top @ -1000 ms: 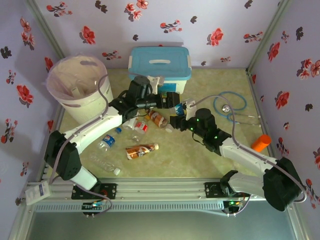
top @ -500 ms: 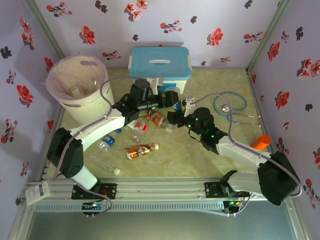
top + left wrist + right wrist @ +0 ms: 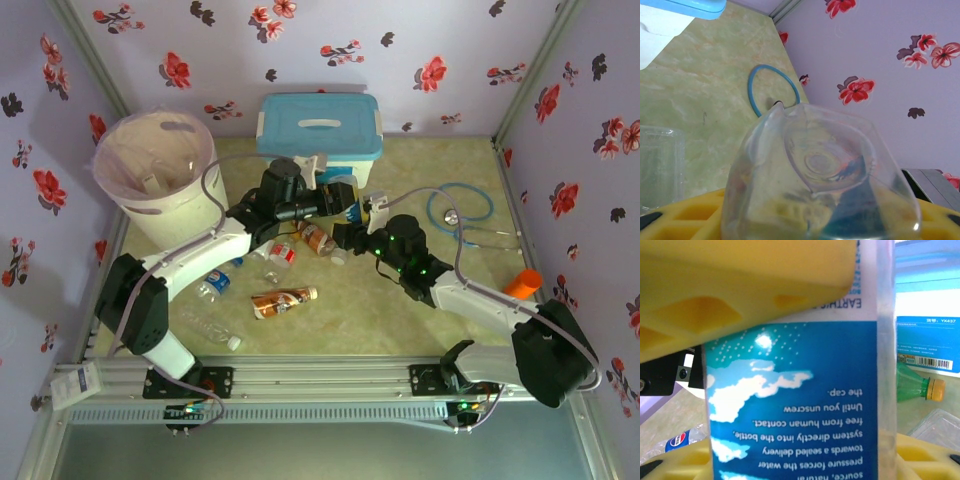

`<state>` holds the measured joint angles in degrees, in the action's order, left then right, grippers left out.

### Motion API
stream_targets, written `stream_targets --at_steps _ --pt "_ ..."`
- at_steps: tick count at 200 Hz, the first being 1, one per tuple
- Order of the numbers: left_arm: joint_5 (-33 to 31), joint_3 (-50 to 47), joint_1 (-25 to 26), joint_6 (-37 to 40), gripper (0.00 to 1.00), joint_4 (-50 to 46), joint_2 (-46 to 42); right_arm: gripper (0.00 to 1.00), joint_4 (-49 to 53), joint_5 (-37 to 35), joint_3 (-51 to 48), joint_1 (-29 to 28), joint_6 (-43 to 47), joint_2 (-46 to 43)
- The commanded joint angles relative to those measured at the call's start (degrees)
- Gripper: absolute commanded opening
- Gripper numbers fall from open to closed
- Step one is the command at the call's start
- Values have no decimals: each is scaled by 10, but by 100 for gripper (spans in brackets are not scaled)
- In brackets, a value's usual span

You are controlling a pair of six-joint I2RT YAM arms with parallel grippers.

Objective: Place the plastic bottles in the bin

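Now | left gripper (image 3: 340, 205), right gripper (image 3: 350, 235): both clamp one blue-label bottle (image 3: 790, 390) | one bin (image 3: 160, 222)

Bin (image 3: 160, 215) far left; lidded box (image 3: 320, 125) right of it; bottles (image 3: 283, 300) scattered before both; cylinder (image 3: 521, 284) far right.

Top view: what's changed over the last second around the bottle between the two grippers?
The left gripper has closed on the blue-label bottle, which the right gripper holds too. The right arm has edged leftward. The loose bottles, the bin and the blue-lidded box have not moved.
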<state>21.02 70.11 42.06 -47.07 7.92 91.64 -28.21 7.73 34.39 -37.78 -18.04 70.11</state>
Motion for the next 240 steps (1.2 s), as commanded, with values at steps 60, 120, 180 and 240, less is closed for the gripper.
stream_targets --at_steps 60,120,180,240 --pt "-20 49 -30 58 50 -62 -6 99 51 118 -12 116 -69 -65" --pt "-19 143 -114 132 43 -158 -45 99 138 113 -8 156 -70 -102" --pt "-56 274 -281 231 31 -308 -115 99 146 111 1 159 -82 -76" --pt "-110 296 -493 291 0 -417 -161 99 210 84 22 158 -74 -73"
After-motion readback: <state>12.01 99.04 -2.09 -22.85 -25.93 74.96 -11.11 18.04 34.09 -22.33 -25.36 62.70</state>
